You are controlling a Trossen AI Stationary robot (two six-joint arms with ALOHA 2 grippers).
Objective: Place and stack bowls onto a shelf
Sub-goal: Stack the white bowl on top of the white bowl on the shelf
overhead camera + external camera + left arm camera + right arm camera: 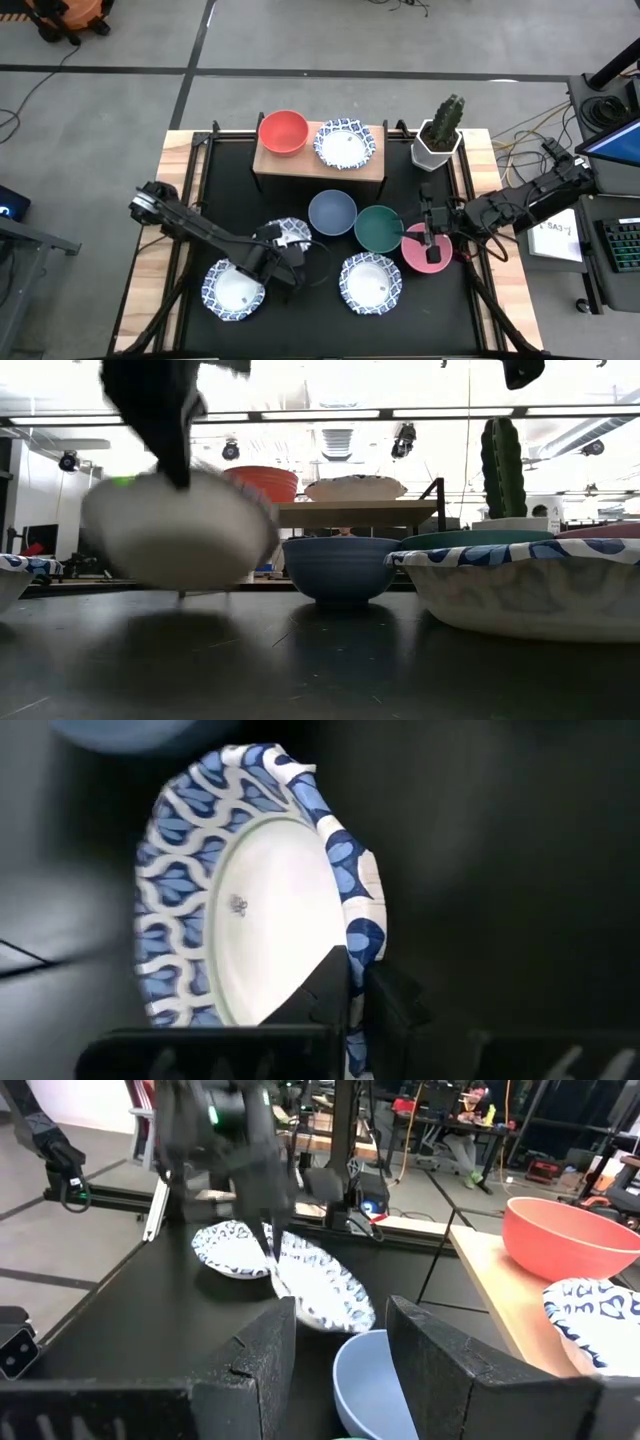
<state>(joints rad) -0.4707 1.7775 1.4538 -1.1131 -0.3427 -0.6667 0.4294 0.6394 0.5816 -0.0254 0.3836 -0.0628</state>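
Observation:
The light wood shelf (318,168) stands at the table's far side and carries a red bowl (283,132) and a blue-patterned bowl (345,144). The blue (332,211), green (379,227) and pink (425,255) bowls sit in a row on the black tabletop. Two patterned bowls (234,289) (370,282) rest near the near edge. My left gripper (283,243) is shut on a third patterned bowl (250,910). My right gripper (432,238) is open and hovers over the pink bowl, facing the blue bowl (370,1375). My left gripper pinches the patterned bowl's scalloped rim (360,945), one finger (320,985) inside the bowl and one (395,1005) outside. The fingers come from above, pointing down. The bowl (180,540) hangs tilted on edge below them, lifted off the tabletop.
A white pot with a cactus (438,140) stands right of the shelf. The near patterned bowl (530,585) fills the low view's right side. Open black tabletop (310,320) lies between the two near bowls. Wooden table edges run along both sides.

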